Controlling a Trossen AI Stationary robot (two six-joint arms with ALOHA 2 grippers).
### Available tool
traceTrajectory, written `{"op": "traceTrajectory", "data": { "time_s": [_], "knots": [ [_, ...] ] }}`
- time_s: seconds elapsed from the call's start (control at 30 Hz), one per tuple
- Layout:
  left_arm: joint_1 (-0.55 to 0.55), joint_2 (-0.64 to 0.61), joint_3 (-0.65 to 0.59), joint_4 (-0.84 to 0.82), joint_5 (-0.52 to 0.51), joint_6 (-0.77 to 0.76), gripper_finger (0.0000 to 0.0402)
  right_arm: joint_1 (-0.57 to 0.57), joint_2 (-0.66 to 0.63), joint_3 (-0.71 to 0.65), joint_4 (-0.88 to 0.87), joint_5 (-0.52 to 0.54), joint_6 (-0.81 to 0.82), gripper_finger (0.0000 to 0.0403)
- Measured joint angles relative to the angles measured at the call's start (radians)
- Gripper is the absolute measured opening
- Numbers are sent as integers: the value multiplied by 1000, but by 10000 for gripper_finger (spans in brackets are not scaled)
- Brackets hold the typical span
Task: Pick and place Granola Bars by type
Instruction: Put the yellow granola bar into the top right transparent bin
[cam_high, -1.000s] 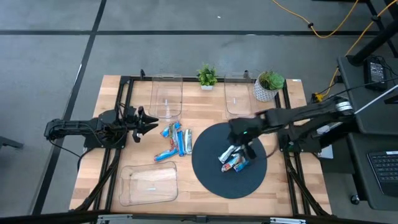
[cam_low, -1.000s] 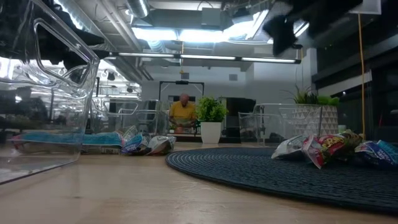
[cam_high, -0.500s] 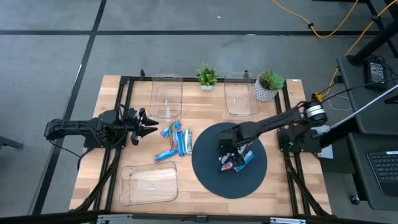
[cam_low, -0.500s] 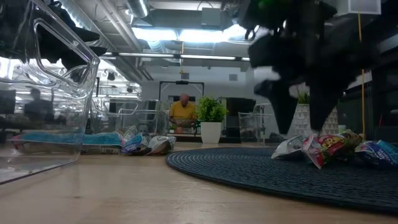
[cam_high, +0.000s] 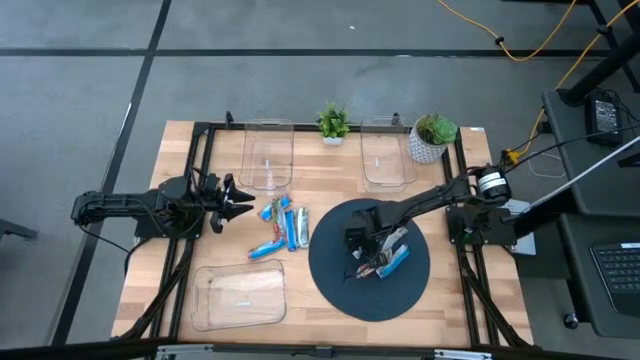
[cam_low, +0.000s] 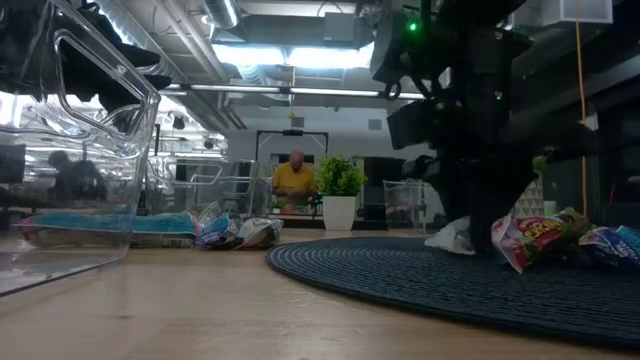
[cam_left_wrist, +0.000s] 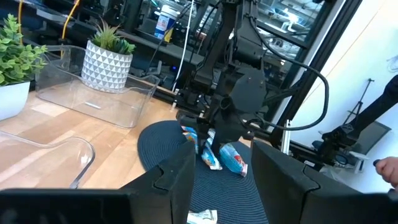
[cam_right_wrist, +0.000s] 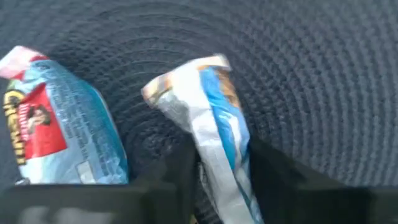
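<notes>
A dark round mat (cam_high: 340, 285) carries a small pile of granola bars (cam_high: 388, 260). My right gripper (cam_high: 362, 247) stands down on that pile, shut on a silver-white and blue bar (cam_right_wrist: 211, 124). A light-blue and red bar (cam_right_wrist: 62, 124) lies flat beside it. Several more bars, blue and silver-white, lie on the wood (cam_high: 283, 225) to the left of the mat. My left gripper (cam_high: 237, 200) waits left of those, open, with nothing between its fingers. My right gripper pinches the silver-white and blue bar by its long sides (cam_right_wrist: 217, 168) between its two fingers (cam_right_wrist: 273, 171). The fingers come from above, pointing down. The bar's crimped far end (cam_right_wrist: 180, 78) sticks out past them, low over the mat.
Two clear trays (cam_high: 267, 155) (cam_high: 385, 155) stand at the far edge, and a third (cam_high: 238, 295) at the near left. Two potted plants (cam_high: 332, 122) (cam_high: 432, 132) stand at the back. A person sits in the room far behind the table.
My right gripper has gone straight down onto the pile on the mat. Its fingers have drawn together round the silver-white and blue bar. The bar has turned up on edge between them.
</notes>
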Motion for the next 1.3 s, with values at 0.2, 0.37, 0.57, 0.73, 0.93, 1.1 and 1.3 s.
{"op": "traceTrajectory", "data": {
  "time_s": [0.2,0.37,0.57,0.73,0.93,1.1,1.3],
  "knots": [
    [0,0,0,0,0,1,148,0,-74,72,-38,-5,15,37],
    [0,0,0,-1,-1,2,148,0,-146,199,-63,-3,19,45],
    [0,0,0,-13,-1,21,148,0,-242,378,-77,54,47,31],
    [0,0,0,-50,-1,20,148,-2,-294,497,-157,167,141,28],
    [0,0,0,-57,-1,19,148,-46,-333,553,-276,210,267,41],
    [0,0,0,-58,-1,19,148,-160,-349,553,-421,195,280,26],
    [0,0,0,-57,-1,-2,148,-357,-350,553,-553,156,165,35]
  ]
}}
